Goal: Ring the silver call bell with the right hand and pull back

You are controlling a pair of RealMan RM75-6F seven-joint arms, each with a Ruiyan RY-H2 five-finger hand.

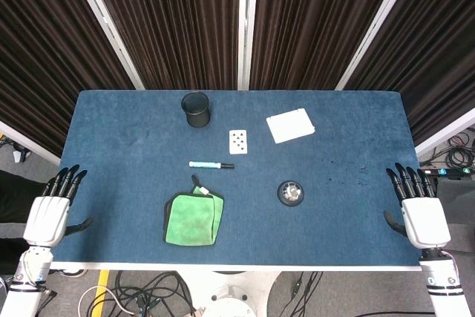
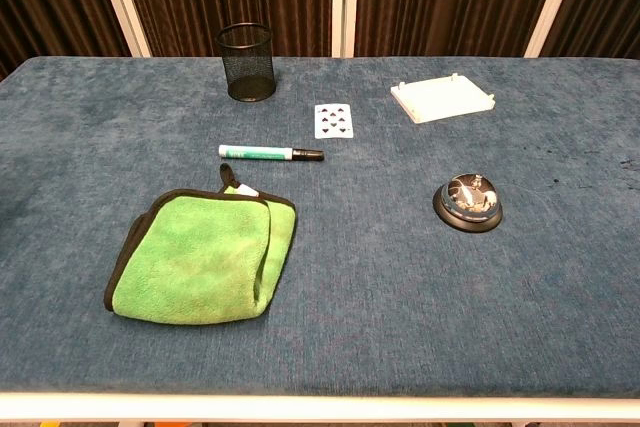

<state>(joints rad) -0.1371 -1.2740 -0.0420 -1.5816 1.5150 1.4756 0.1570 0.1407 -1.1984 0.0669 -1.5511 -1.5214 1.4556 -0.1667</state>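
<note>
The silver call bell (image 1: pixel 290 193) (image 2: pixel 469 201) with its black base stands on the blue table, right of centre and toward the front. My right hand (image 1: pixel 418 206) rests at the table's right front edge, fingers straight and apart, holding nothing, well to the right of the bell. At the left front edge my left hand (image 1: pixel 53 206) lies the same way, empty with its fingers spread. Neither hand shows in the chest view.
A folded green cloth (image 1: pixel 194 219) (image 2: pixel 203 257) lies front left of the bell. A teal marker (image 1: pixel 211 165) (image 2: pixel 270 153), a playing card (image 1: pixel 238 141) (image 2: pixel 334 120), a black mesh cup (image 1: pixel 196 109) (image 2: pixel 247 62) and a white flat tray (image 1: pixel 290 125) (image 2: pixel 442 98) sit further back.
</note>
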